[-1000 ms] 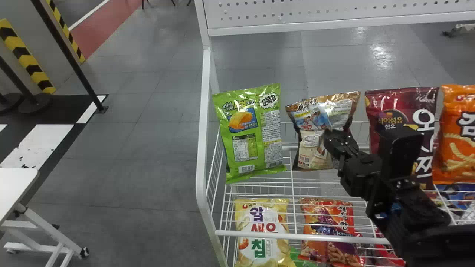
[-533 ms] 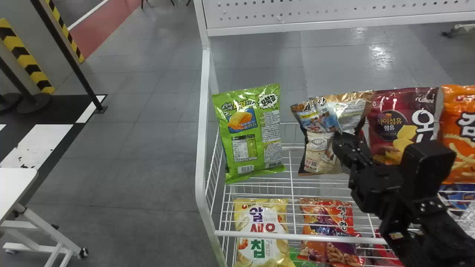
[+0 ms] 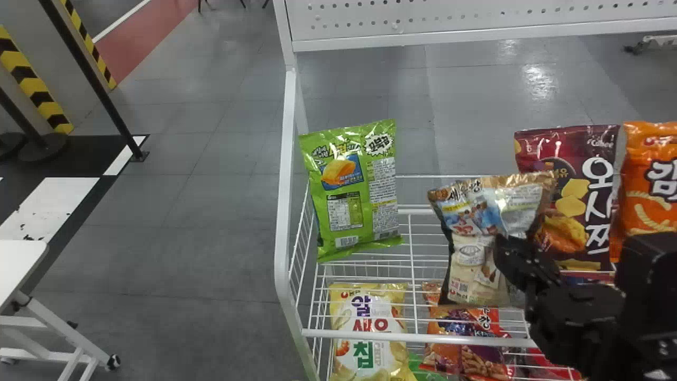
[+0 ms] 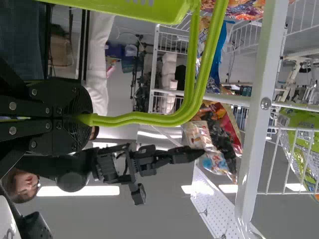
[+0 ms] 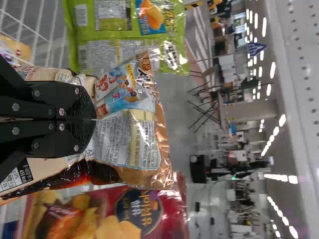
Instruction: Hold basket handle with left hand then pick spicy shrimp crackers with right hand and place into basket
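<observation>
Head cam: right gripper (image 3: 509, 254) has the spicy shrimp crackers (image 3: 470, 256), clamped by the right part of the pack. Pack hangs roughly upright at the white wire rack (image 3: 423, 337), between the green bag (image 3: 351, 180) to the left and the maroon bag (image 3: 574, 151) to the right. From here its bottom overlaps the orange-red bag (image 3: 441, 333) on the lower level.

Left wrist cam: left gripper (image 4: 82, 119) clamped on the green handle (image 4: 144, 118); handle runs to the basket (image 4: 144, 9). Right gripper and pack are farther off, by the rack, well apart from the basket.

Right wrist cam: right gripper's fingers pressed together on the pack, film creased around them. Grip looks solid to me. Top of the pack sticks out past the tips.

Step in hand: pick looks done, carry to basket is the job. Next move: bring the right arm back toward the near side and over the basket opening, clear of rack wires and the handle, lower, then release. Left holds the handle steady. Watch for the loose pack end snagging the handle or a neighbouring bag.
</observation>
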`<action>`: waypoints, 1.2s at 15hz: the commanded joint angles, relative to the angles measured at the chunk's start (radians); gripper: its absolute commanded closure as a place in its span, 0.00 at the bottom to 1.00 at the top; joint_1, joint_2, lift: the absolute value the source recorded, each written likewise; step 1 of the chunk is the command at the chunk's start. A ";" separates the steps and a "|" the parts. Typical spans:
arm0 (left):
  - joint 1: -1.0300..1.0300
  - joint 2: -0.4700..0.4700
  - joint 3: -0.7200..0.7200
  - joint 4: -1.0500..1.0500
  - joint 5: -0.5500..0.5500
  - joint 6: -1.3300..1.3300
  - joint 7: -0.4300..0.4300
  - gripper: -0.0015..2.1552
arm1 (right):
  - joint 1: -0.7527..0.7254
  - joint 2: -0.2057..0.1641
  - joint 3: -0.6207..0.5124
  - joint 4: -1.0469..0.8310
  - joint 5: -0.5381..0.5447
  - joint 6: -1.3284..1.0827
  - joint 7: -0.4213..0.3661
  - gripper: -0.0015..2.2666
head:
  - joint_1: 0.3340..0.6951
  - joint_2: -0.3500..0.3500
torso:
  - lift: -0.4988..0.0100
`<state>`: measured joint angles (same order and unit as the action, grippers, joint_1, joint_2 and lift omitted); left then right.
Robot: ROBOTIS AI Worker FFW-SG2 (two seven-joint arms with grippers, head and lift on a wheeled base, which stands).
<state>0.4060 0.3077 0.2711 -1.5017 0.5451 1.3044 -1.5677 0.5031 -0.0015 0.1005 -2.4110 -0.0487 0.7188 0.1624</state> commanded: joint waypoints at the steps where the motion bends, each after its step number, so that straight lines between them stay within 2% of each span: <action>1: -0.001 0.002 -0.001 0.011 0.001 -0.007 -0.013 1.00 | 0.064 0.002 -0.036 -0.088 -0.028 0.106 0.000 0.99 | 1.00 0.70 | 0.96; 4: -0.010 0.002 -0.007 0.014 0.001 -0.004 -0.013 1.00 | 0.123 0.002 -0.078 -0.188 -0.092 0.225 0.008 0.99 | 1.00 0.66 | 0.96; 6: -0.010 0.002 -0.009 0.015 0.003 -0.004 -0.013 1.00 | 0.138 0.000 -0.079 -0.274 -0.099 0.410 0.006 0.99 | 1.00 0.65 | 0.96; 8: -0.009 0.002 -0.007 0.023 0.004 -0.007 -0.013 1.00 | 0.143 -0.002 -0.076 -0.316 -0.108 0.557 0.006 0.99 | 1.00 0.67 | 0.96; 11: -0.009 0.002 -0.006 0.028 0.006 -0.007 -0.013 1.00 | 0.149 -0.005 -0.050 -0.315 -0.125 0.643 0.014 0.99 | 1.00 0.70 | 0.96; 14: -0.006 0.002 -0.006 0.028 0.006 -0.010 -0.013 1.00 | 0.160 -0.003 -0.028 -0.287 -0.181 0.679 0.023 0.99 | 1.00 0.80 | 0.96; 15: -0.006 0.002 -0.006 0.028 0.006 -0.010 -0.013 1.00 | 0.160 -0.005 -0.013 -0.269 -0.198 0.683 0.028 0.99 | 1.00 0.86 | 0.96; 18: -0.006 0.002 -0.004 0.028 0.007 -0.013 -0.013 1.00 | 0.149 -0.003 0.057 -0.195 -0.203 0.679 0.032 0.99 | 1.00 0.97 | 0.96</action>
<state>0.4003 0.3099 0.2655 -1.4741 0.5509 1.2937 -1.5677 0.6592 -0.0047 0.1245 -2.6431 -0.2500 1.3993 0.1949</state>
